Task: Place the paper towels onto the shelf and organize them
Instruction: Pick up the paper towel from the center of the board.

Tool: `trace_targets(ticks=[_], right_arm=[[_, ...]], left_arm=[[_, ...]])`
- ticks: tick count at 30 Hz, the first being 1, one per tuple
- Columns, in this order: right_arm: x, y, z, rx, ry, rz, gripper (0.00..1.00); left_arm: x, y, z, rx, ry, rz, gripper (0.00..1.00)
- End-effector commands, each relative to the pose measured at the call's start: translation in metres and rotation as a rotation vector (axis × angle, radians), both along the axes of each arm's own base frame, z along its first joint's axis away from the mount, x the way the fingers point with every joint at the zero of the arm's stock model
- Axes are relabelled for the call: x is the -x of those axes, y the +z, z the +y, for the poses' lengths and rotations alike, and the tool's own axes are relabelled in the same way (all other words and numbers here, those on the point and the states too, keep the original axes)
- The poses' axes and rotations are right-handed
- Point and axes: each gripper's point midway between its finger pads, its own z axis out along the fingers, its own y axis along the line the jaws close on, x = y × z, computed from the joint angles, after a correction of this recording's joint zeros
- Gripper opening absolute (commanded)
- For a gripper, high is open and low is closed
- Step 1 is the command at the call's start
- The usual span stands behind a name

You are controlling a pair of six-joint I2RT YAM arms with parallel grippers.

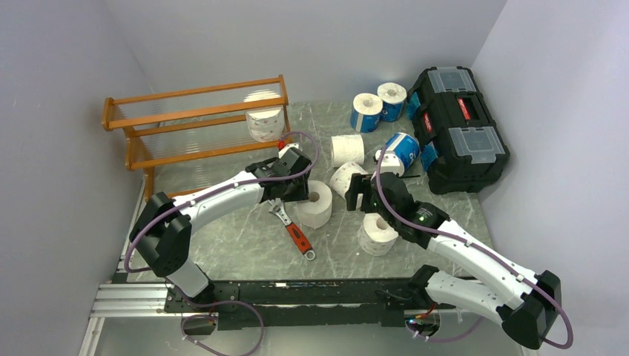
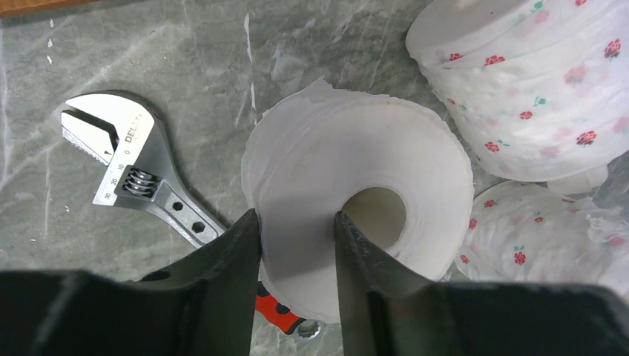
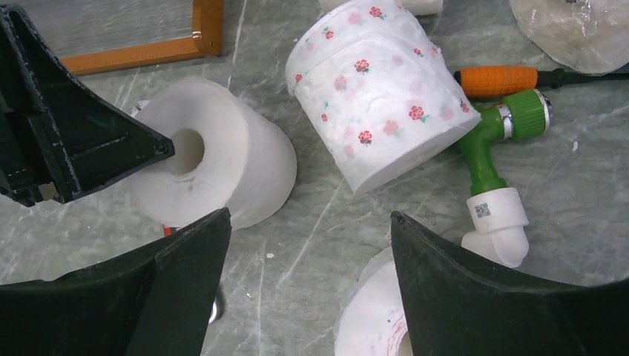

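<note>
Paper towel [image 2: 334, 163] between wrench [image 2: 130, 174] and floral rolls [image 2: 534, 96]

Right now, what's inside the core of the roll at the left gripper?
One left gripper finger is in the plain white roll's core, the other outside. The core's bottom is hidden.

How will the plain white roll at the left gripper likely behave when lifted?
The plain white roll looks soft; its wall may dent under the left gripper. Gripped off-centre, it may tilt. Standing on end, rolling seems unlikely.
</note>
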Motion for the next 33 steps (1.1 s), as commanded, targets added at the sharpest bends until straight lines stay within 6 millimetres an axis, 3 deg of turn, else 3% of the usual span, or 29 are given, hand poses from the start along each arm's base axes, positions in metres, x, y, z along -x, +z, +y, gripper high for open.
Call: trace_targets(ticks=[1,5,8,17,25,29,33], right_arm=[[-0.005,0.010,0.001,-0.039,-0.026,-0.033,0.80],[-0.005,0.012,-0.001,-0.037,-0.035,-0.035,0.80],[-0.006,0.014,-0.003,-0.033,-0.042,-0.041,0.80],[-0.009,0.020,0.000,-0.038,-0.031,-0.058,0.80],[-0.012,0.026,0.008,-0.051,-0.007,-0.066,0.80],[-0.014,0.028,0.012,-0.054,0.001,-0.065,0.80],[-0.014,0.033,0.013,-0.061,0.004,-0.070,0.80]], left_arm=[[-0.004,0.008,-0.003,0.013,0.001,-0.018,0.35],[-0.002,0.020,0.002,0.021,0.021,-0.035,0.15],[0.000,0.040,0.011,0.030,0.048,-0.063,0.00],[0.019,0.129,0.064,0.081,0.198,-0.199,0.00],[0.028,0.223,0.143,0.097,0.594,-0.310,0.00],[0.022,0.282,0.164,0.212,0.709,-0.460,0.00],[0.011,0.317,0.175,0.314,0.779,-0.563,0.00]])
